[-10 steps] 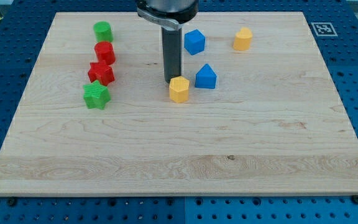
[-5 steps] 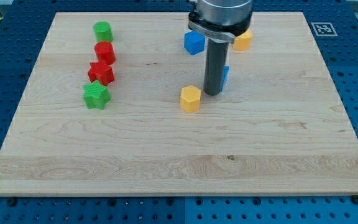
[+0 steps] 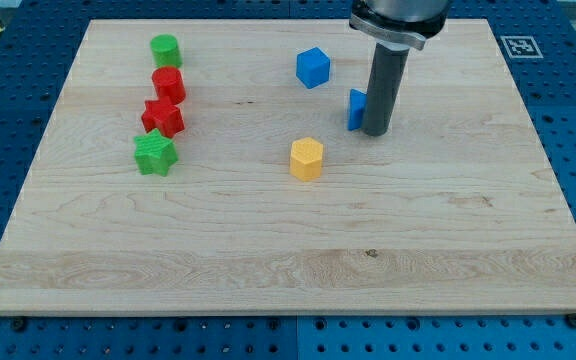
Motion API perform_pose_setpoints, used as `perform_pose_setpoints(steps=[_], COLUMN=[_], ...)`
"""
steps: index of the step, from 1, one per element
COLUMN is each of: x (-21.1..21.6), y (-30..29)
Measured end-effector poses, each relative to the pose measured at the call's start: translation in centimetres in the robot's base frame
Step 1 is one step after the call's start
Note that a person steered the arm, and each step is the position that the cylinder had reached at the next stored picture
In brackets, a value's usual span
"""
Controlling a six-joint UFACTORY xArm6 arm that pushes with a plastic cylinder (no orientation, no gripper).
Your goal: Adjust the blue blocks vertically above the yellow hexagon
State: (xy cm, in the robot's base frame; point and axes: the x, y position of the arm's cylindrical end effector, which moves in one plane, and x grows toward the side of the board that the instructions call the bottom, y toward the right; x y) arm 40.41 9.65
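Note:
The yellow hexagon lies near the board's middle. A blue cube sits toward the view's top, slightly right of the hexagon's column. A second blue block lies up and right of the hexagon, partly hidden behind my rod; its shape is triangular. My tip rests on the board at this block's right side, touching or nearly touching it.
At the view's left stand a green cylinder, a red cylinder-like block, a red star and a green star in a column. The arm's body hides the top right, where another yellow block stood earlier.
My tip moved rightward from beside the yellow hexagon, past the blue block, to its right side. The hexagon shifted a little right and down. The arm now covers the far yellow block.

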Motion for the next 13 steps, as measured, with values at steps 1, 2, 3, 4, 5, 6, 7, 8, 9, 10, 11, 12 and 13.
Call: perform_pose_setpoints(steps=[1, 2, 3, 4, 5, 6, 7, 8, 9, 10, 11, 12, 13], x=[-0.8, -1.6, -2.0, -2.6, -2.4, -1.8, -1.7, -2.5, -3.9, -4.4, -4.8, -4.9, -4.9], y=[-1.1, -2.6, -4.1, -5.7, -4.7, 0.1, 4.1, 3.1, 0.9, -1.4, -3.5, -3.9, -2.2])
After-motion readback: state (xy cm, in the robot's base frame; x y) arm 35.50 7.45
